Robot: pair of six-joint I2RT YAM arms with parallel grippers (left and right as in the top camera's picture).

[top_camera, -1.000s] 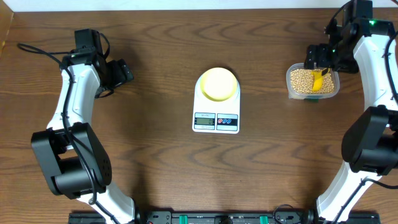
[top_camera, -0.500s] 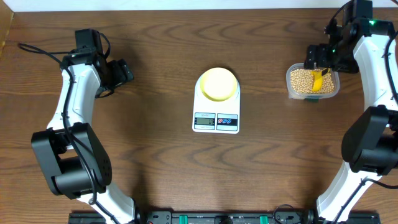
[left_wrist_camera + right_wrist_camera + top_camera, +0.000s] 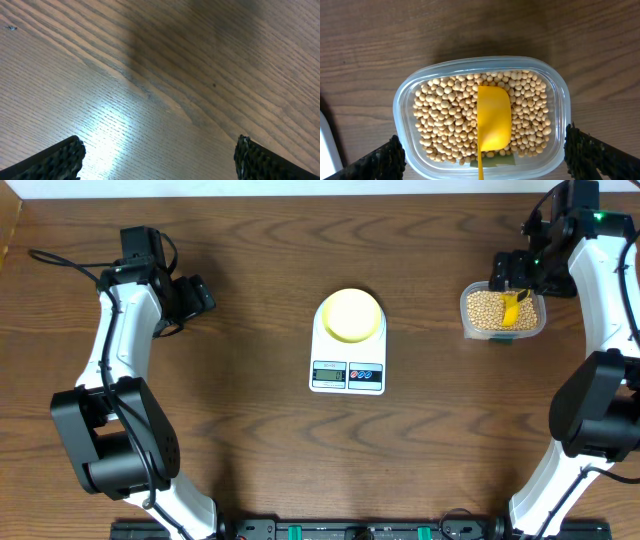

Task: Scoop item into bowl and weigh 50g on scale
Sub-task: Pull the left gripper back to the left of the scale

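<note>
The pale-yellow bowl [image 3: 350, 314] sits on the white scale [image 3: 348, 344] at the table's middle. The tan beans [image 3: 484, 306] fill a clear tub [image 3: 467, 326] at the far right; in the right wrist view the beans [image 3: 445, 120] lie round a yellow scoop [image 3: 494, 117] that rests bowl-down on them. My right gripper [image 3: 482, 165] hangs open above the tub, one finger on each side of it, holding nothing. My left gripper [image 3: 159, 162] is open over bare wood at the far left [image 3: 200, 295].
The tub's rim [image 3: 400, 107] shows in the right wrist view, with the scale's white corner [image 3: 326, 145] at its left edge. A black cable [image 3: 60, 262] trails at the far left. Brown wood table [image 3: 250, 440] lies all around.
</note>
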